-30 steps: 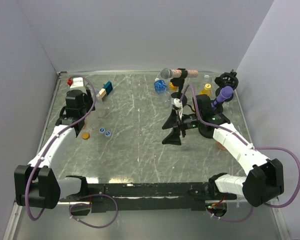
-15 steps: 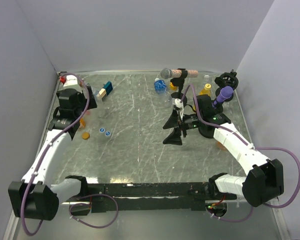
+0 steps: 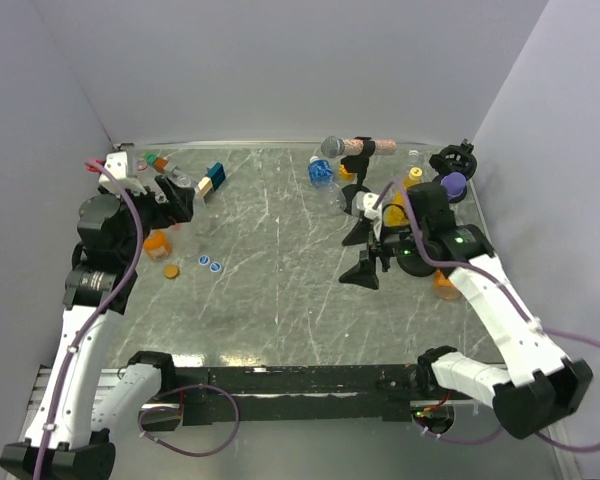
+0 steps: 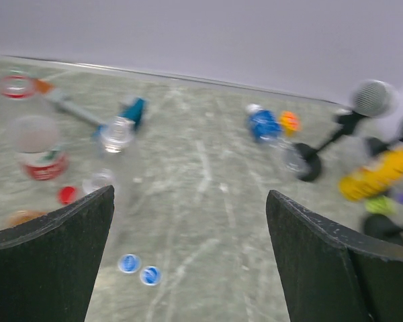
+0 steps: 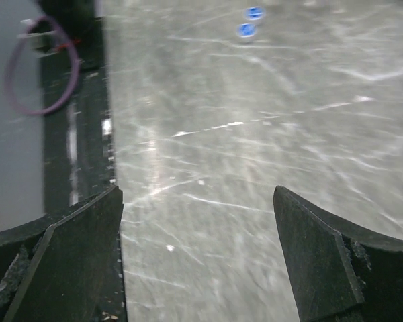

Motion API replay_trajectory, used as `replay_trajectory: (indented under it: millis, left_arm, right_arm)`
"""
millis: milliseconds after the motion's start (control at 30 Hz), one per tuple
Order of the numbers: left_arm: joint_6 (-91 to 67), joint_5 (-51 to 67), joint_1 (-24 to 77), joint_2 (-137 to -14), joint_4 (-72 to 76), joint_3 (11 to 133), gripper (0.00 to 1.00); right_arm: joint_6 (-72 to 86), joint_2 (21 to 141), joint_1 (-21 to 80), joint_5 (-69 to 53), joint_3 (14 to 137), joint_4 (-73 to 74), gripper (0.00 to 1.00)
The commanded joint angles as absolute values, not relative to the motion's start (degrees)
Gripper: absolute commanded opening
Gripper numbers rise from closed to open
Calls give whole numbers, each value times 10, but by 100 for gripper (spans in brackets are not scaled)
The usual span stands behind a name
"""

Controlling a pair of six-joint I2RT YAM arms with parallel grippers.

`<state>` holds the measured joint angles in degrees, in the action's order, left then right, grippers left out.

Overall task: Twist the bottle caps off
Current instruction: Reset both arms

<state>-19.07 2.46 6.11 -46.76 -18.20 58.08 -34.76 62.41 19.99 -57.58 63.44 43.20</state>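
Your left pincer (image 4: pixel 189 201) is released: its two fingers stand wide apart with nothing between them. It hangs above the counter (image 3: pixel 280 300), behind and to the left of the blue caps (image 3: pixel 203 262). Your right pincer (image 5: pixel 198 191) is released as well and grips nothing. It sits well to the right of the blue caps and looks down on bare counter, and in its wrist view the two caps show small at the top edge.

The blue caps lie loose on the counter, side by side, apart from any bottle. Just left of them you have an orange cap (image 3: pixel 171 270), and behind that a squat orange bottle (image 3: pixel 156 243). The left wrist view shows a red cap (image 4: pixel 66 194) behind and left of the blue caps, with a clear red-labelled bottle (image 4: pixel 37 147) just beyond it. Straight behind the blue caps sits the blue-and-tan block (image 3: pixel 210 181). Far to their right and rear you can see a blue-labelled bottle (image 3: pixel 321 172), a grey microphone (image 3: pixel 332 147) and a yellow bottle (image 3: pixel 412 178).
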Motion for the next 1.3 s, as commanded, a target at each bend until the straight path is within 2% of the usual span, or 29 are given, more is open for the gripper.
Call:
replay_trajectory:
  millis: [0,133,400,567,733,967,1133,1267]
  left_arm:
    - [-243,184,59,-436,-135,542,97]
    - [-258,303,63,-439,-93,512,97]
    - [-224,349,96,-432,-23,431,97]
    - [-318,338,141,-443,78,370,97]
    - [-391,185,292,-487,176,336,97]
    - [-449,114,339,-593,222,369,97]
    - [-430,75,374,-634,199,409,97]
    - [-404,20,402,-622,125,425,97]
  right_arm:
    - [-244,569,196,-421,675,453,99]
    - [-204,571,195,-377,657,441,99]
    - [-245,610,196,-303,614,384,99]
    - [-310,681,188,-400,672,456,99]
    - [-331,713,172,-426,682,472,99]
    - [-342,654,149,-444,613,432,99]
    - [-222,558,130,-389,591,364,99]
    - [-115,492,126,-337,591,331,99]
